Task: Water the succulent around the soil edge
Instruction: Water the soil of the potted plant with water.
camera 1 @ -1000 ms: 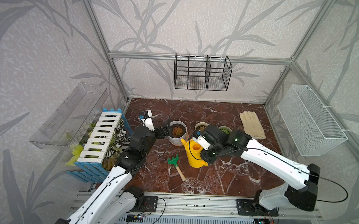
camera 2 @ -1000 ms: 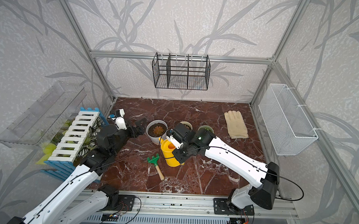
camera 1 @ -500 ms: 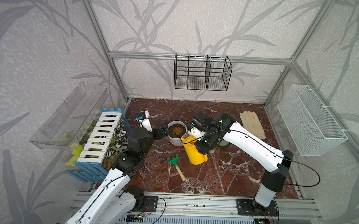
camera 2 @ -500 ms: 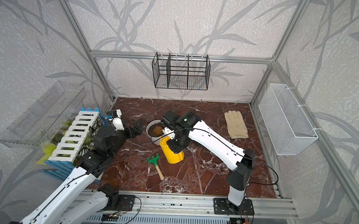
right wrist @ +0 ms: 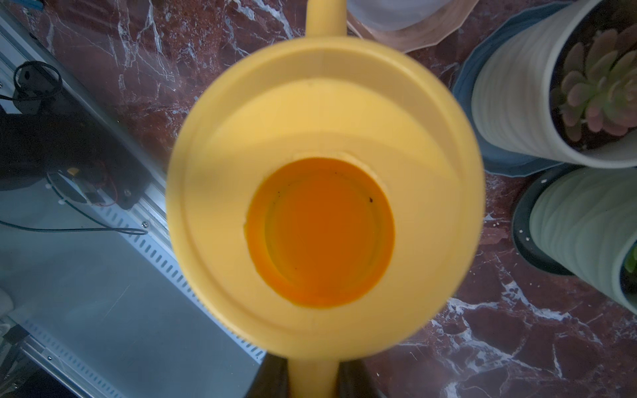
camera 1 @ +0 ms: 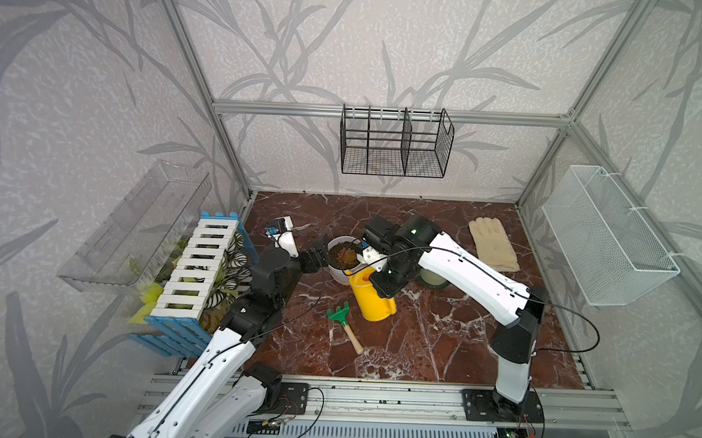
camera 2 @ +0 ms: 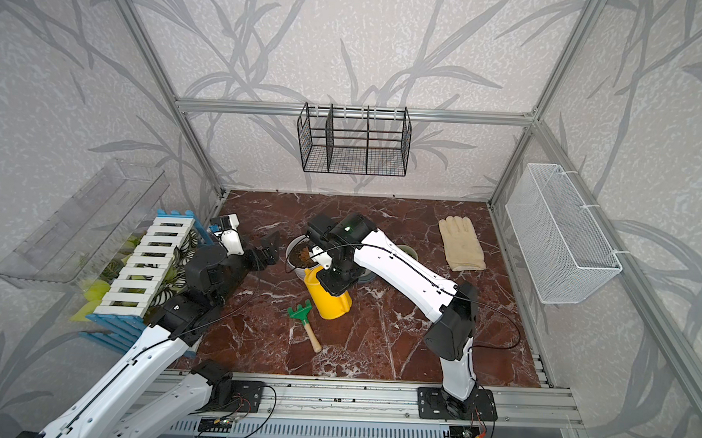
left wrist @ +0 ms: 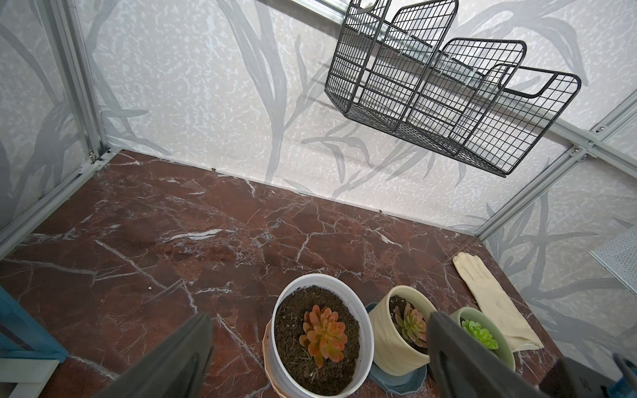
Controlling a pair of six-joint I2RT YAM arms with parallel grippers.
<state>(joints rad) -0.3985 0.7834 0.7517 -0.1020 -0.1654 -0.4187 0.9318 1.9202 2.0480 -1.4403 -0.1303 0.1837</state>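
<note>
Watering can (camera 1: 374, 302), pinched in the right gripper (right wrist: 312, 377), tips spout-first toward the mid-frame white pot (camera 1: 336, 274), presumably to wet its soil edge (left wrist: 289, 312) (left gripper (camera 1: 317, 254) spread).

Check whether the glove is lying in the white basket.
No, the glove lies flat on the floor, while the white basket hangs on the side wall.

Robot lab cell: aluminium frame (camera 1: 386, 114), leaf-print panels (camera 1: 451, 37), base rail (camera 1: 386, 397).
</note>
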